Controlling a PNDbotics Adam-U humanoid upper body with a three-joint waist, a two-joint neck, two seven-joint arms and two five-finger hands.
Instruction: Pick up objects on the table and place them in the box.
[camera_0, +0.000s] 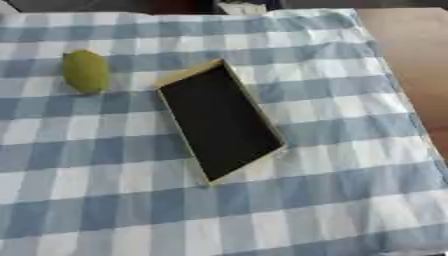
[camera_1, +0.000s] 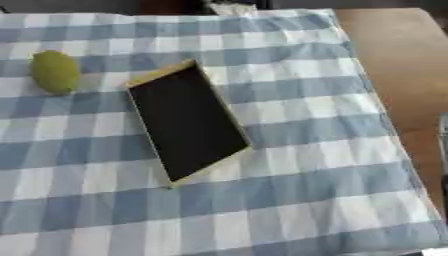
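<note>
While no hand shows, green oval fruit (camera_0: 85, 71) lies just beside tan box (camera_0: 264, 114) on checked cloth (camera_0: 332, 200).

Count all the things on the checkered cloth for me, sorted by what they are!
Green fruit: 1
Box, black inside with a tan rim: 1
Total: 2 things on the blue and white cloth. No robot hand shows in either view.

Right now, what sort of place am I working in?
Probably a tabletop set up for a sorting job: a blue-and-white checked cloth covers a wooden table, with a shallow dark-lined box and a green fruit on it.
</note>
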